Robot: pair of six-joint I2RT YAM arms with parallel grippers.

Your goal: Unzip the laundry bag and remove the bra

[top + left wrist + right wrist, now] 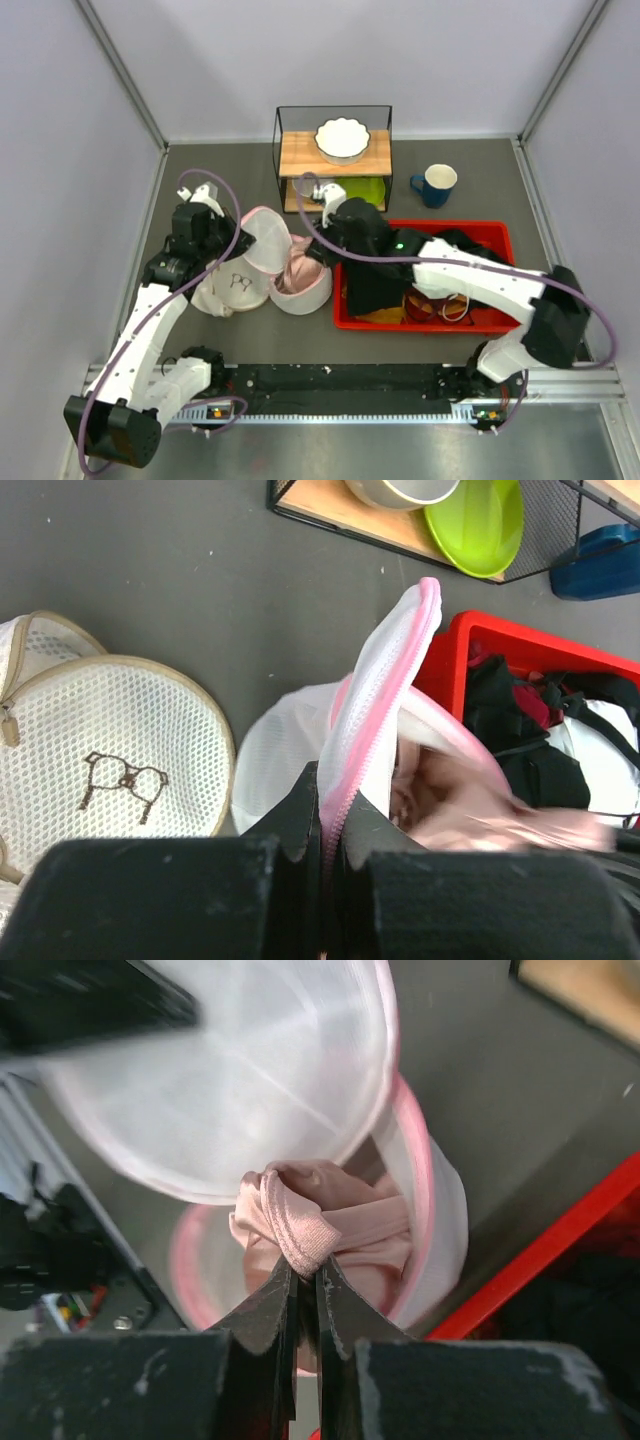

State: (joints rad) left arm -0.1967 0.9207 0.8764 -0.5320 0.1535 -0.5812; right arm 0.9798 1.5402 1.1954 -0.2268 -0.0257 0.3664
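Note:
The laundry bag (312,293) lies open in mid-table, its white mesh lid (265,240) raised upright. My left gripper (240,238) is shut on the lid's pink zipper band (335,790), seen up close in the left wrist view. The dusty-pink bra (297,270) is bunched up in the bag's open mouth. My right gripper (320,256) is shut on a fold of the bra (335,1225) and holds it just above the bag's lower half (432,1195). The lid (250,1080) stands behind it in the right wrist view.
A cream mesh round piece with a black mark (235,285) lies left of the bag. A red bin (500,232) of dark clothes is on the right. A wire shelf (335,150) with a white bowl and a green bowl stands behind, with a blue mug (436,185) beside it.

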